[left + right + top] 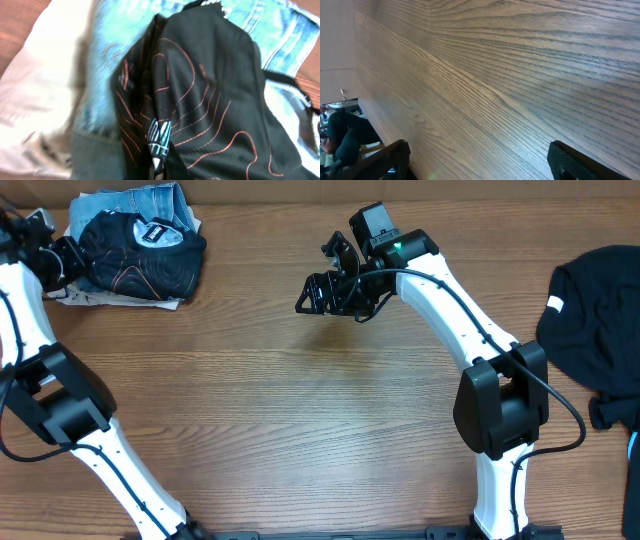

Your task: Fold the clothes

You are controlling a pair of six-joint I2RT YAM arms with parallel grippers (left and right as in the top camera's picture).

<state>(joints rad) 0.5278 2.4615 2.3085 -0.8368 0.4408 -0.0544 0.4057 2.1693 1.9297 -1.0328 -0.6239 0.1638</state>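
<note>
Pinching a raised fold of the jersey point(140, 252), the left hand point(66, 256) sits at far left, where the jersey lies on denim point(150, 200), apparently to shift it on the pile. The right hand point(322, 277) hovers wide over mid tabletop point(300, 410), free to assist.

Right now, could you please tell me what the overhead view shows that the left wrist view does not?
Only overhead: the right gripper, jaws open above the bare table, and a second black garment at the right edge. Only the left wrist: the mesh weave and orange contour lines close up. Both: the black jersey lying on blue denim and pale cloth.
</note>
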